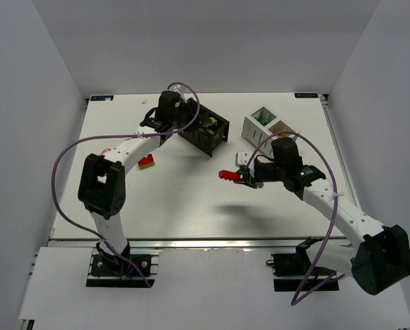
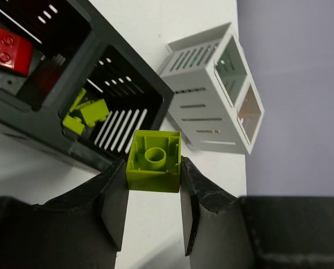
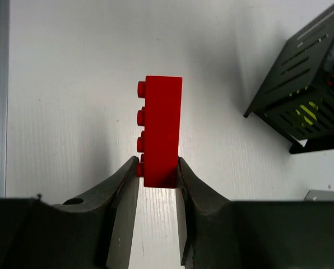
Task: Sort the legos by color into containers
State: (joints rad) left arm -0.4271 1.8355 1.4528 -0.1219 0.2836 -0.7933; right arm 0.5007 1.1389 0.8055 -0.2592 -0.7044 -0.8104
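Green brick [image 2: 153, 161] is pinched in the left claw [image 2: 153, 175], hollow underside toward the wrist cam, pads on two opposite flat walls. It hovers by the edge of the black bin [image 2: 49, 143]. The compartment at 10 o'clock of it holds green bricks [image 2: 84, 112], and a red one [image 2: 4, 49] sits in the next. White bin [image 2: 203, 106] is at 1 o'clock, apart from the black. Right claw [image 3: 157, 175] is clamped on one end of a long red brick [image 3: 161, 129], studs facing 9 o'clock, above the table [image 1: 184, 206] near centre, with the black bin at 2 o'clock in its view. Bricks look light, rigid and slick, so grab the flat sides, not the studs. The end grip on the long one may let it pivot. A loose stack [image 1: 146, 162], red and green by the look, lies at 9 o'clock on the table, beside the left arm.
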